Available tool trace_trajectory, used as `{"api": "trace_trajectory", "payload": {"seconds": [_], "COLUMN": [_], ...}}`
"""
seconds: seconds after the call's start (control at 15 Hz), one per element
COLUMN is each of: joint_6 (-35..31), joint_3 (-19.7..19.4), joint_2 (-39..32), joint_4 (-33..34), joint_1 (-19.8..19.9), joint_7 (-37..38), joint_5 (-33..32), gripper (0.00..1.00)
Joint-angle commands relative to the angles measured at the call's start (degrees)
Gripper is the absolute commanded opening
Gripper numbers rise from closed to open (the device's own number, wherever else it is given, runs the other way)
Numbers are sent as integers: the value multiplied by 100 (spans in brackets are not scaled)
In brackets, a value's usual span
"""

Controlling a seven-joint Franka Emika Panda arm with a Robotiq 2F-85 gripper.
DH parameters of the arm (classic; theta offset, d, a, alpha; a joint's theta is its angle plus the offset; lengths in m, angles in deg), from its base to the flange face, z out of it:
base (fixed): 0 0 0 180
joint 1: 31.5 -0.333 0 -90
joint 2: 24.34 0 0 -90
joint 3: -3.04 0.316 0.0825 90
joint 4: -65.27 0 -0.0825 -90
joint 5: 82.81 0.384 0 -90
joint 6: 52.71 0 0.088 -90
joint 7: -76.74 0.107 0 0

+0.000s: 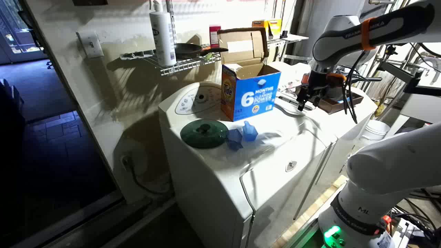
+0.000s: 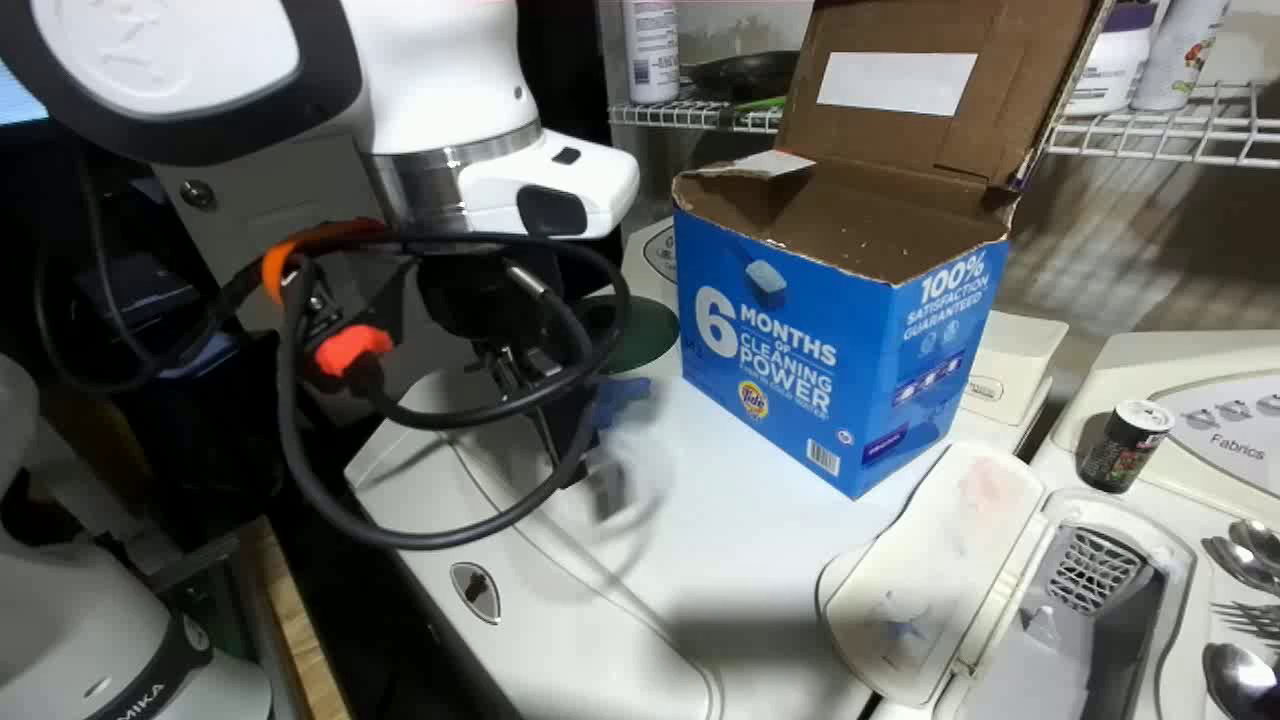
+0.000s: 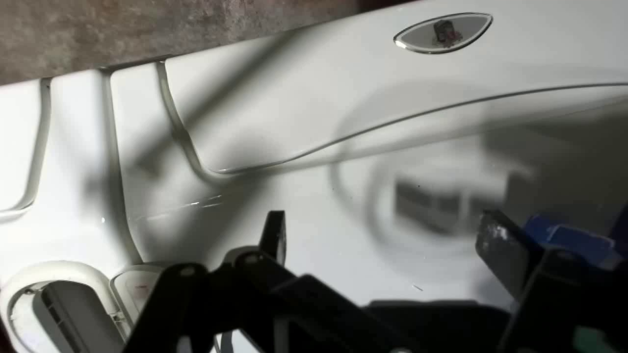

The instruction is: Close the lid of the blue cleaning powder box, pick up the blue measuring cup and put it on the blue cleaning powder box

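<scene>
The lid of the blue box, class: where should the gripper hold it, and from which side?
Probably the free top edge of the lid, bringing the open gripper down from above to straddle it: it looks thin and stands raised behind the opening of the blue box.

In an exterior view we see the forearm [image 1: 389, 29] slope down to the wrist [image 1: 322, 53], with the tool [image 3: 386, 242] hanging beneath; in the wrist view its fingers [image 3: 503, 252] stand spread well apart. A green light [image 1: 332, 231] glows on the base [image 1: 360, 208].

room: washer top [image 2: 720, 550] before carton [image 2: 780, 340] | rear obstacle: raised lid [image 2: 900, 140] | obstacle beside blue cups [image 1: 249, 132]: green disc [image 1: 196, 136]
</scene>
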Motion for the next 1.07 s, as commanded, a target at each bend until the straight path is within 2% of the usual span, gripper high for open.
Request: {"api": "trace_trajectory", "payload": {"seconds": [0.0,0.33,0.73,1.0], "joint_6": [6,15,-113,-771], "joint_3": [53,64,270,379], "joint_2": [-10,53,87,-373], "joint_4": [7,173,1328,2272], "joint_1": [56,37,-151,-196], "joint_7": [-29,29,207,919], "joint_5": [37,138,338,751], "gripper": [100,100,100,100]}}
